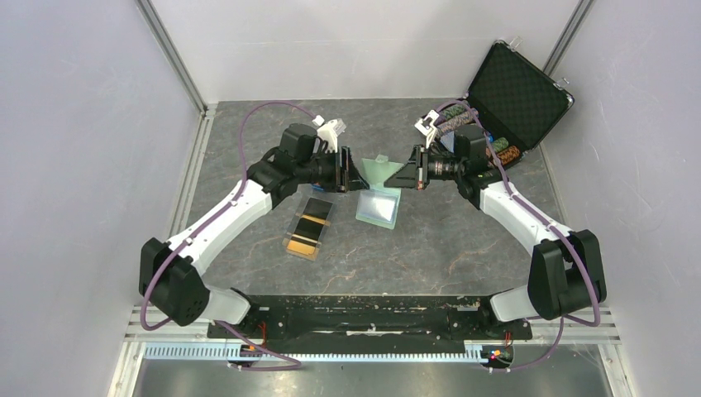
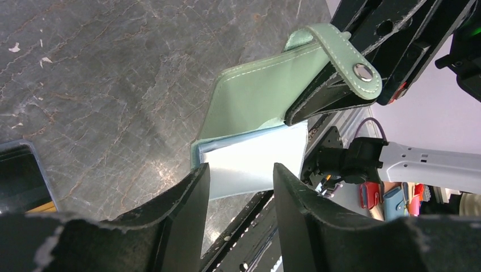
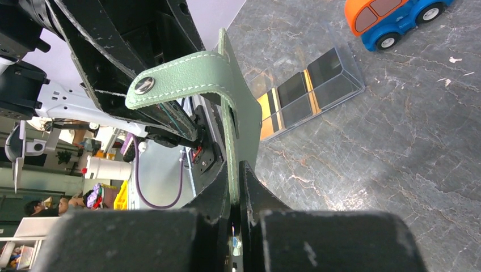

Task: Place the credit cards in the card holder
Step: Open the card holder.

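Observation:
The sage-green card holder is held open in the air above mid-table, pale blue pockets up and one green cover lifted. My right gripper is shut on that cover's edge, and the snap strap curls over it. My left gripper stands open just short of the blue pockets, with nothing between its fingers. Black and orange-gold credit cards lie in a clear tray left of the holder, also seen in the right wrist view. In the top view the left gripper and right gripper face each other across the raised cover.
A black chip case stands open at the back right behind the right arm. An orange-and-blue toy car sits beyond the clear tray. White walls close in both sides, and the arm bases line the near edge.

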{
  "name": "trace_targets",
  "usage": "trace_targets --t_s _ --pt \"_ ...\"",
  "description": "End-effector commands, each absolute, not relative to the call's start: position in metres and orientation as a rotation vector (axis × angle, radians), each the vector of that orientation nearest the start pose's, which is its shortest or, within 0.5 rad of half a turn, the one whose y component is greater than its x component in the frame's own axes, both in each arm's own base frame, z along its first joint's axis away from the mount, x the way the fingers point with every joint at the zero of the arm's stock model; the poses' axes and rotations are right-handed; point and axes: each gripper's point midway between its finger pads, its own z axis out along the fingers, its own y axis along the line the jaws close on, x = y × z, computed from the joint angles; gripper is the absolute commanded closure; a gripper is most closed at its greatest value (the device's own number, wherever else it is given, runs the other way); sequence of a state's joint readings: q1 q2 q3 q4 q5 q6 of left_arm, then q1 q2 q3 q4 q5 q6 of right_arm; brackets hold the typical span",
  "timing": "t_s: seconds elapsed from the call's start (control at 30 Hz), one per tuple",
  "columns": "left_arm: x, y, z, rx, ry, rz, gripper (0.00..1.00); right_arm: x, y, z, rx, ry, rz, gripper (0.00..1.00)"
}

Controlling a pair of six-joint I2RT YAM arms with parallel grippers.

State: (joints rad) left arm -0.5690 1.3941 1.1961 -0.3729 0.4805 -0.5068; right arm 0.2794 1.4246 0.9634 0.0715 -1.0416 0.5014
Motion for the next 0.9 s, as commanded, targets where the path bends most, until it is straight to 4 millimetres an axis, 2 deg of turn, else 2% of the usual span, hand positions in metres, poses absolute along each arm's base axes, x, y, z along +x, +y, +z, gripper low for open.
trace_targets --t_s 0.0,0.33,0.4,0.5,0.57,0.87 --pt "0.279 -0.295 0.242 0.433 2.239 -1.083 0.47 0.289 0.254 0.240 -0.558 1.942 1.532 1.00" --pt "0.276 -0.308 0.224 0.459 2.294 -1.120 0.48 0.289 0.254 0.239 -0.552 1.941 1.535 1.00" --pt "0.274 -0.308 0.225 0.463 2.293 -1.126 0.51 0.289 0.254 0.239 -0.552 1.941 1.534 1.00" --pt "0.273 -0.308 0.231 0.468 2.275 -1.132 0.63 0.288 0.254 0.238 -0.550 1.945 1.537 1.00" --pt "0.272 -0.308 0.236 0.472 2.262 -1.137 0.68 0.288 0.254 0.236 -0.549 1.948 1.535 1.00" --pt "0.268 -0.308 0.255 0.469 2.217 -1.169 0.70 0.286 0.254 0.231 -0.548 1.959 1.543 1.00"
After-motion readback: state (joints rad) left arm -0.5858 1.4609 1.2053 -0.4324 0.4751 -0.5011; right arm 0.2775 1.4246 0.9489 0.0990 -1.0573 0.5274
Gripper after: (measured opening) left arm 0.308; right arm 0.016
